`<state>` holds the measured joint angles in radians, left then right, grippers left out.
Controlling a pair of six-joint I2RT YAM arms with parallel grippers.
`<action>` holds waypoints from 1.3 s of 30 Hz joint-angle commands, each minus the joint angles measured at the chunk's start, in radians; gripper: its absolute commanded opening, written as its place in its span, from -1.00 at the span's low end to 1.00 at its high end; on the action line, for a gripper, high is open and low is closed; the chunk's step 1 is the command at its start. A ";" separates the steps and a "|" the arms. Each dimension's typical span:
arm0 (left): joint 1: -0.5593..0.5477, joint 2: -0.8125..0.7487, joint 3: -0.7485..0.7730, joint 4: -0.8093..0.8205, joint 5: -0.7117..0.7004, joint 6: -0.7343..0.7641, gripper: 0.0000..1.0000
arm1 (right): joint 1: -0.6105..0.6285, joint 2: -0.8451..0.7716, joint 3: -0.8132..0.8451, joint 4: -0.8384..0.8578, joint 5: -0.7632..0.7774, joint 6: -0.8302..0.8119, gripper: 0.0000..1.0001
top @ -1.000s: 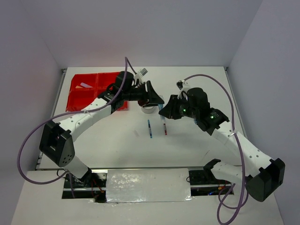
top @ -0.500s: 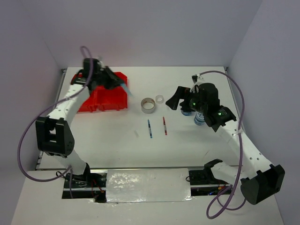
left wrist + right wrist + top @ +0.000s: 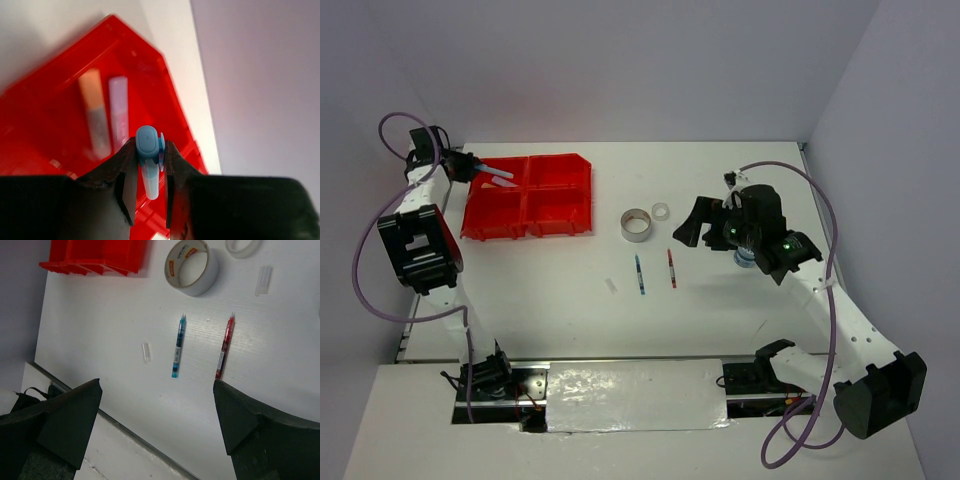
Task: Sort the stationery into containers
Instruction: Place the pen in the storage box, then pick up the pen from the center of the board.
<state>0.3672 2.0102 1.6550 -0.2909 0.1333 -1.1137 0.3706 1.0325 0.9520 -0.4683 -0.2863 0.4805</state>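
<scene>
My left gripper (image 3: pixel 480 172) is shut on a light-blue stick (image 3: pixel 148 160) and holds it over the far-left compartment of the red containers (image 3: pixel 530 195). That compartment (image 3: pixel 45 125) has an orange-white stick (image 3: pixel 95 112) and a lilac stick (image 3: pixel 119 112) lying in it. My right gripper (image 3: pixel 156 385) hangs open above the table with nothing between its fingers. Below it lie a blue pen (image 3: pixel 177 346) and a red pen (image 3: pixel 224 346). A grey tape ring (image 3: pixel 637 224) and a clear tape ring (image 3: pixel 661 211) sit beyond the pens. A blue-white tub (image 3: pixel 745 258) peeks out under the right arm.
A small clear cap (image 3: pixel 611 285) lies left of the blue pen, and another clear piece (image 3: pixel 264 280) lies by the tape rings. The table's left edge runs close beside the red containers. Purple walls close in the back and both sides.
My left arm has swung from the table's middle to the far-left end of the red containers, carrying the light-blue stick. The right gripper has opened wide and drawn back to the right.
</scene>
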 commanded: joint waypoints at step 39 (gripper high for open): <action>-0.543 -0.560 -0.071 -0.456 -0.193 0.441 0.99 | 0.210 0.158 0.231 -0.285 0.371 0.004 0.99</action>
<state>-0.1074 1.5364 1.7458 -0.6361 0.0402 -0.7101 0.5316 1.1831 1.1339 -0.7216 -0.0055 0.4416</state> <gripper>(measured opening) 0.993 0.994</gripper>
